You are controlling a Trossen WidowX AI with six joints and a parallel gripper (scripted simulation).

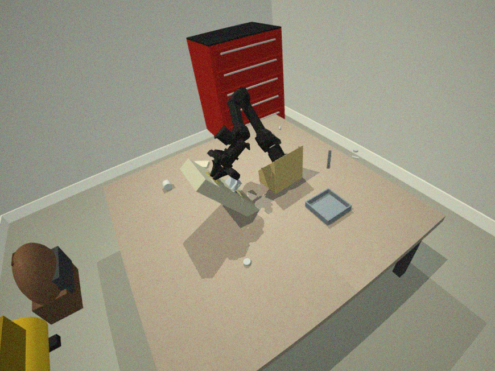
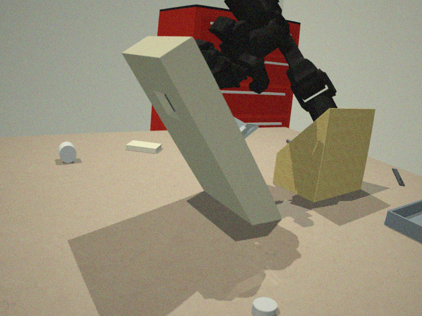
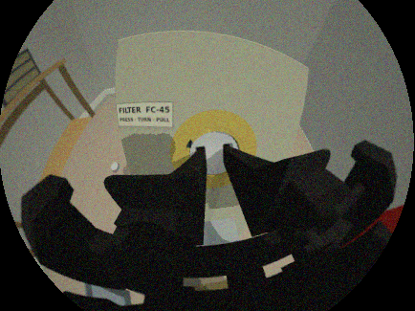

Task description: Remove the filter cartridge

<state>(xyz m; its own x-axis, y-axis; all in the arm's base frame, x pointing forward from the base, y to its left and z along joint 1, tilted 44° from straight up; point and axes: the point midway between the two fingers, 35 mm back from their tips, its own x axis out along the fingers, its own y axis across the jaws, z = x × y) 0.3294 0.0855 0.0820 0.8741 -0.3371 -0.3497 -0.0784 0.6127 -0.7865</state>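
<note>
The service panel [image 1: 225, 196] [image 2: 211, 130] [image 3: 201, 74] leans at a slant. The round white cartridge [image 3: 215, 138] sits within the yellow ring [image 3: 215, 119] on its face; a small dark mark shows at the ring's left. My gripper [image 3: 212, 150] [image 1: 213, 175] is shut on the cartridge, with one fingertip at each side of its face, in the slots as far as I can see. How deep the tips reach is hidden, and the panel hides them in the exterior view. The grey-blue tray [image 1: 329, 206] [image 2: 404, 226] stands off to the right and holds nothing visible.
A pale blue piece [image 1: 232, 182] [image 2: 248, 128] [image 3: 225, 229] juts from the panel below the cartridge. A wooden block [image 1: 288, 173] [image 2: 341, 154] stands between panel and tray. A white cylinder [image 1: 166, 184] [image 2: 67, 151], a white disc [image 1: 246, 262] [image 2: 264, 307] and a dark bar [image 1: 329, 159] [image 2: 397, 177] lie around.
</note>
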